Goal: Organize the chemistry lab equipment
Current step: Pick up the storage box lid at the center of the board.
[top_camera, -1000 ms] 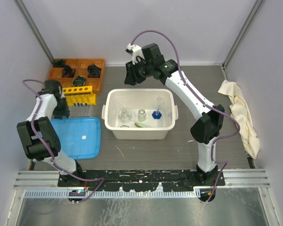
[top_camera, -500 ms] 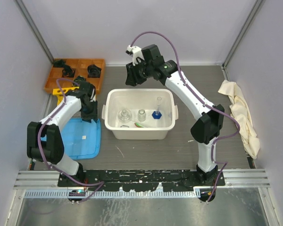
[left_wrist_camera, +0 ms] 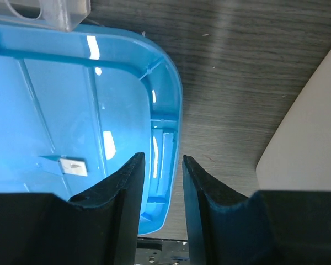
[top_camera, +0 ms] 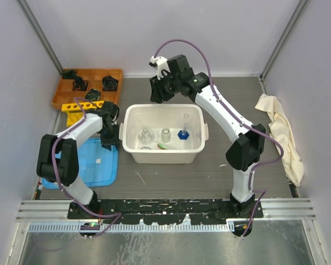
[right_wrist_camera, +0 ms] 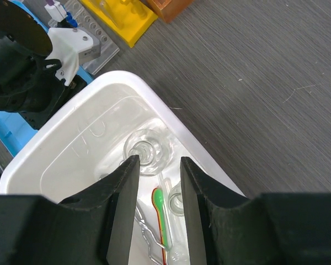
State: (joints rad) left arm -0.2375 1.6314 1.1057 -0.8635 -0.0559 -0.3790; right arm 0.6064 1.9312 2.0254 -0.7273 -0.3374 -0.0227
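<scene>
The white bin is the largest thing at stake. The left gripper hangs low in the narrow lane between it and the blue tray, with its jaws partly spread and nothing between them. Any sideways drift there would probably shove the bin's wall and jostle the glass inside, or catch the tray's raised rim and drag it.

The yellow rack stands just beyond that arm near the far-left corner. A wide elbow swing could knock it.

The right gripper hovers above the bin's far rim, its 2 fingers also apart and empty. Inside the bin lie the flask, a tube on a blue base, the green spoon and the forceps, all close together. A descent onto the flask with a gap this modest might land a fingertip on the glass and tip or crack it. The spoon and forceps overlap, so pinching 1 could lift or flick the other.
</scene>
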